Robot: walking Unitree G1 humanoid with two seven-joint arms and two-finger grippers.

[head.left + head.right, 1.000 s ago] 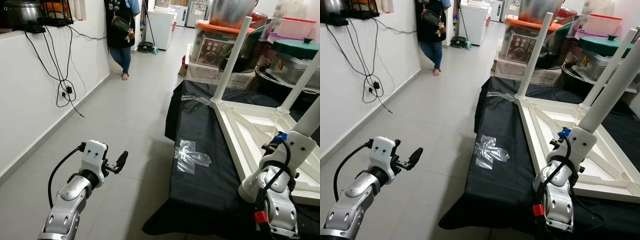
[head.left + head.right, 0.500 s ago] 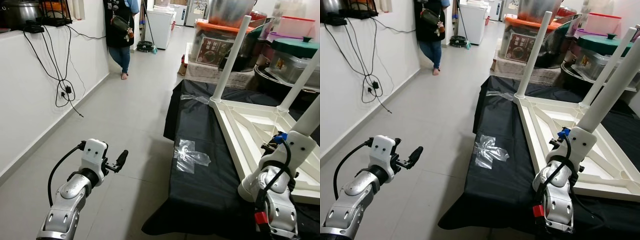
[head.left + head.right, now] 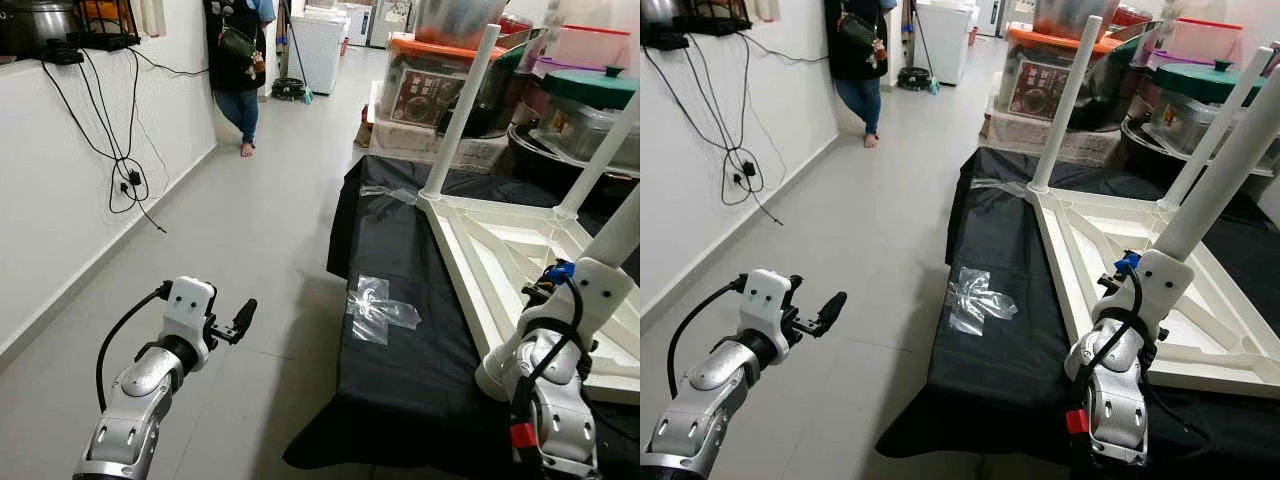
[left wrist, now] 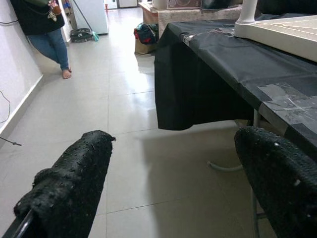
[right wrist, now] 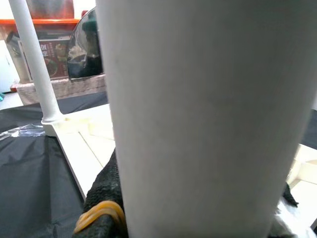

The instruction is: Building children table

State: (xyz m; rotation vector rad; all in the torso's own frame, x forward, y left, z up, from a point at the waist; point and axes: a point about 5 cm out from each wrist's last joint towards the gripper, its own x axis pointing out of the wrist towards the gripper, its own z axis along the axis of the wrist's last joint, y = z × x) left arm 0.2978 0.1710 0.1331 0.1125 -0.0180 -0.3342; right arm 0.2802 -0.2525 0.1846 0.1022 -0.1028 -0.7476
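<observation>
Upside down on a black-covered table (image 3: 400, 370), at about 2 o'clock from the head camera: a white children's table (image 3: 500, 250), top face down, legs pointing up. Far leg (image 3: 462, 110) standing at the frame's far left corner, a second leg (image 3: 598, 155) at 1 o'clock further right. Nearest leg (image 3: 1220, 170) rising at 3 o'clock, clamped at its lower part by the right gripper (image 5: 198, 218), black fingers (image 5: 106, 188) pressed against the white tube on both sides, a yellow band visible on one finger. Right arm bent up from the lower right, wrist close against the white frame's near edge. Left gripper (image 3: 238, 322) held out over the grey floor tiles (image 3: 260, 220) at 9 o'clock, well apart from the table, fingers (image 4: 74, 183) spread wide with nothing between them. A patch of clear tape (image 3: 380, 310) stuck on the black cover near its left edge. Beyond the table at 12 o'clock, stacked storage boxes (image 3: 430, 85) and pots. Down the corridor at 11 o'clock, a person (image 3: 240, 70) in dark top and jeans by the wall. Cables (image 3: 125, 150) hanging down the white wall at 10 o'clock.
</observation>
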